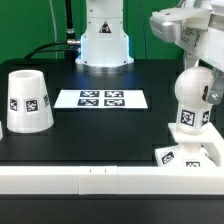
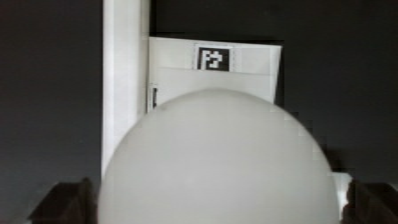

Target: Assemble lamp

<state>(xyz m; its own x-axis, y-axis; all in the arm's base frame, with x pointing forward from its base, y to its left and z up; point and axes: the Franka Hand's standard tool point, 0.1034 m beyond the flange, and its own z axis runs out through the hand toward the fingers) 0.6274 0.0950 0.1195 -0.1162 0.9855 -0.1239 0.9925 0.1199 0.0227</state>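
Lamp bulb (image 1: pixel 191 100) stands upright on the square base (image 1: pixel 190 152), well off to the exterior view's right of the marker board (image 1: pixel 100 99) and nearer the front rail (image 1: pixel 100 180) than the board is. Shade (image 1: pixel 28 100) sits wide end down on the table (image 1: pixel 120 135), on the board's opposite side, apart from everything.

Jaws: set around the bulb, one dark tip on either side in the wrist view. Contact or a gap at the pads is not resolvable, so I cannot tell whether they grip or only bracket it.

Step in hand, as I read it: seating the bulb into the base. To do it well:
- keep the bulb's axis vertical
- turn about that axis only
- put no side load on it that could skid the base

Views:
- Exterior gives the bulb's upright stance, its tag, and where the shade and board lie.
- Wrist gives the bulb dome (image 2: pixel 222 160) centred between the tips, the base tag (image 2: pixel 214 58) beyond it and the rail edge (image 2: pixel 125 90), but no shade or board
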